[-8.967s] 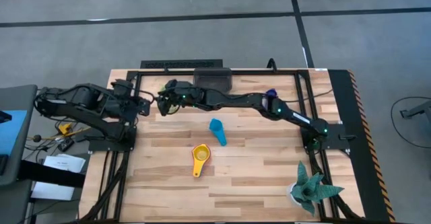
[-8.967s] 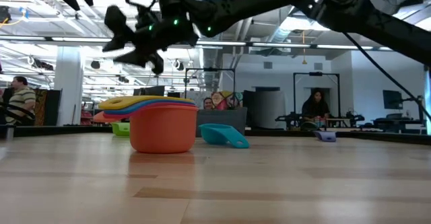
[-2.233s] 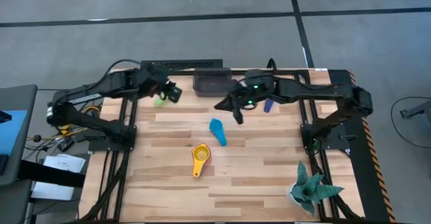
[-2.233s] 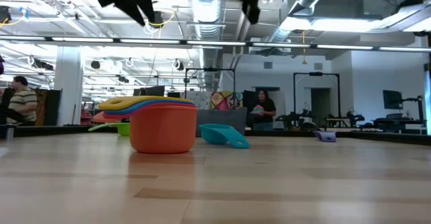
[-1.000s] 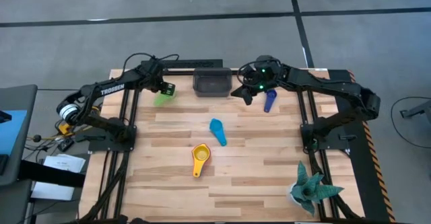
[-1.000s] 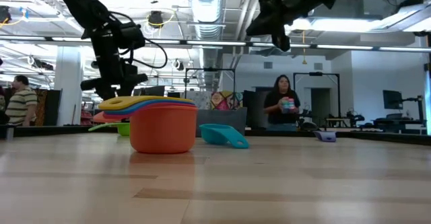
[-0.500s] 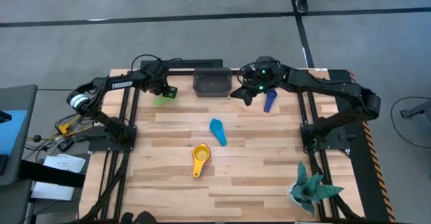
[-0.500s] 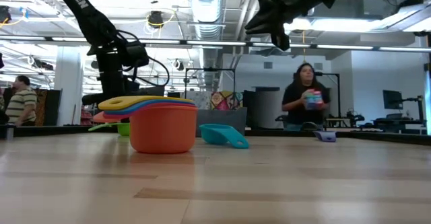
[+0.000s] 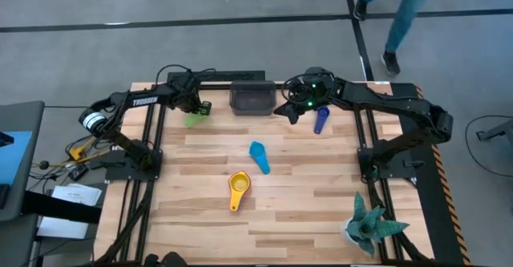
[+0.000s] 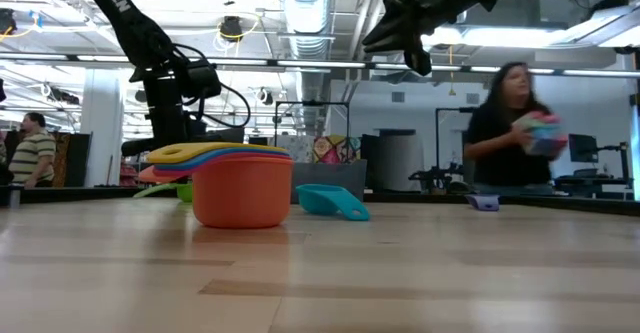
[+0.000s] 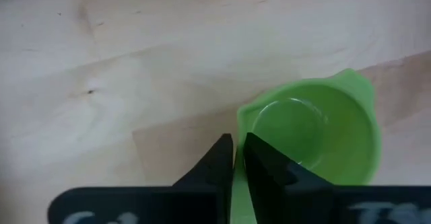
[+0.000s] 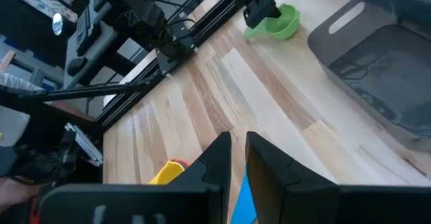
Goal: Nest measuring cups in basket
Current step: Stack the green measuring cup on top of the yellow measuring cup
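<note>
Left gripper (image 9: 195, 111) at far left of table, fingers pinched on green cup (image 9: 192, 119) handle; basket (image 9: 252, 97) at far middle; right gripper (image 9: 287, 112) hangs just right of basket, fingers nearly shut, holding nothing; dark blue cup (image 9: 320, 120) beside, handle pointing near.

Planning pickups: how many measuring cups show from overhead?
4: green cup far left, dark blue cup far right, light blue cup centre, yellow cup nearer, hiding others nested beneath.

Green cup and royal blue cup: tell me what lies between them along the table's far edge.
In the high view, the basket stands between the green cup and the royal blue cup, with the right end effector hovering just beside the basket.
</note>
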Tool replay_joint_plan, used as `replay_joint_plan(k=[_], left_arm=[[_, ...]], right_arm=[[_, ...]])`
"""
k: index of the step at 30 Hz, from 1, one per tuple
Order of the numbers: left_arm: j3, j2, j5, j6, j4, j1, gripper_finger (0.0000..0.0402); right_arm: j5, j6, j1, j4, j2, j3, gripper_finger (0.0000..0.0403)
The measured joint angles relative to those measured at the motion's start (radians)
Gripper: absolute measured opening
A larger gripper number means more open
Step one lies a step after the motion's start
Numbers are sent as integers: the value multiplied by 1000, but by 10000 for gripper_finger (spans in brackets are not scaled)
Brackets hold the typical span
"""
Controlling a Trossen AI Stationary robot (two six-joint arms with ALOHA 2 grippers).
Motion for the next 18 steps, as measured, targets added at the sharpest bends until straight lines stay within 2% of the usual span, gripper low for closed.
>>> replay_joint_plan(k=[6,18], left_arm=[[0,-35,7,-58,-3,-16,5],[0,-282,-55,-192,-65,-114,3]], right_arm=[[28,3,26,-1,0,0,72],[38,19,59,35,0,0,72]])
